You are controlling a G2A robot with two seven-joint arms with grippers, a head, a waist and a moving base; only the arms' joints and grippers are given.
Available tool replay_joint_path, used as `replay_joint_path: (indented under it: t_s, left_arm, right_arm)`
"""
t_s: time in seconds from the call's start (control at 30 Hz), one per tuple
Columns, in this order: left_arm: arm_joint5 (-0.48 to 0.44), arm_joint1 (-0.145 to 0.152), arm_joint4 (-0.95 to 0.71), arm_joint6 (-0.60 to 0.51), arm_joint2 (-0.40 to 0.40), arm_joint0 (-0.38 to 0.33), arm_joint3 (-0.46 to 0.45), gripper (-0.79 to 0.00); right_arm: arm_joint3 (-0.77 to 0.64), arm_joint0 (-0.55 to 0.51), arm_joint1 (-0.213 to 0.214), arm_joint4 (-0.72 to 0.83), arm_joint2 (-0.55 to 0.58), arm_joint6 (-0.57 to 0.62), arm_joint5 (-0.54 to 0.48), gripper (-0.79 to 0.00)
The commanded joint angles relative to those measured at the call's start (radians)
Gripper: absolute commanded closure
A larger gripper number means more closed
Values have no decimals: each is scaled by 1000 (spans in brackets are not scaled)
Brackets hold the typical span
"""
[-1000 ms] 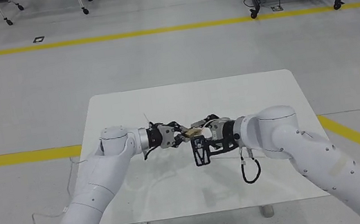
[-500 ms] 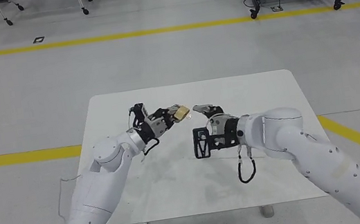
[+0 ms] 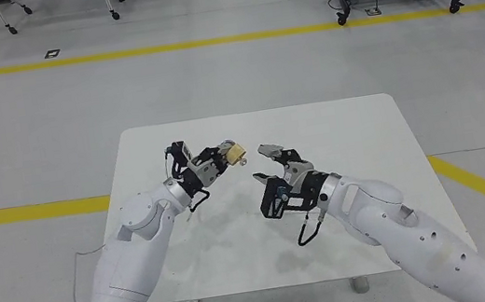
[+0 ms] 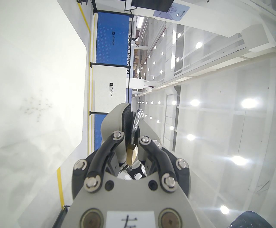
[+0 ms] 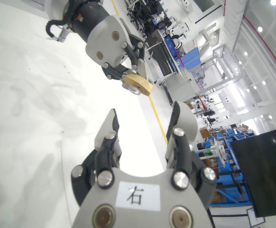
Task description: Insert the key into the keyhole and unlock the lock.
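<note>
Two arms face each other above the white table (image 3: 352, 125), both raised off it. Left gripper (image 3: 227, 154): fingers clamped on the brass padlock (image 5: 139, 84), which it holds in the air with its end face turned toward the other arm. A silvery part on that face is too small to make out. Right gripper (image 5: 145, 109): jaws spread wide with nothing between them, near the padlock but not touching it.

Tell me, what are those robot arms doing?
The left gripper holds a brass padlock up above the white table. The right gripper is open and empty, pointing at the padlock with a gap between them. A shiny bit sits at the padlock's keyhole end; I cannot tell what it is.
</note>
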Motion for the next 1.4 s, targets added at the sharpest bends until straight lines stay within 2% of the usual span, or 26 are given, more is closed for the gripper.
replay_joint_path:
  t_s: [0.0, 0.1, 0.47, 0.67, 0.8, 0.87, 1.0, 1.17, 1.37]
  left_arm:
    - [1, -1, 4, 8, 2, 0, 0, 0]
    - [0, -3, 9, 14, 6, 0, 0, 0]
    - [7, -6, 28, 19, 12, -1, -1, 0]
    - [10, -7, 32, 14, 14, -1, -1, 0]
    - [12, -8, 35, 11, 14, -2, 0, 0]
    - [13, -8, 35, 11, 13, -2, 0, 0]
    - [10, -9, 37, 9, 12, -1, 0, 0]
    - [11, -9, 40, 7, 12, 0, -3, 0]
    - [9, -10, 48, 9, 10, 1, -5, 0]
  right_arm:
    - [5, 11, -7, -7, -20, 7, 3, -403]
    - [24, 26, -18, -5, -37, 8, 19, -366]
    - [47, 45, -43, -28, -68, -3, 37, -326]
    - [54, 45, -51, -31, -67, -5, 35, -280]
    - [60, 44, -57, -32, -65, -3, 32, -212]
    - [62, 44, -59, -34, -63, -1, 30, -151]
    - [66, 44, -64, -36, -61, 1, 24, -145]
    - [71, 44, -69, -36, -55, 1, 14, 0]
    - [73, 40, -76, -28, -48, 4, 14, 0]
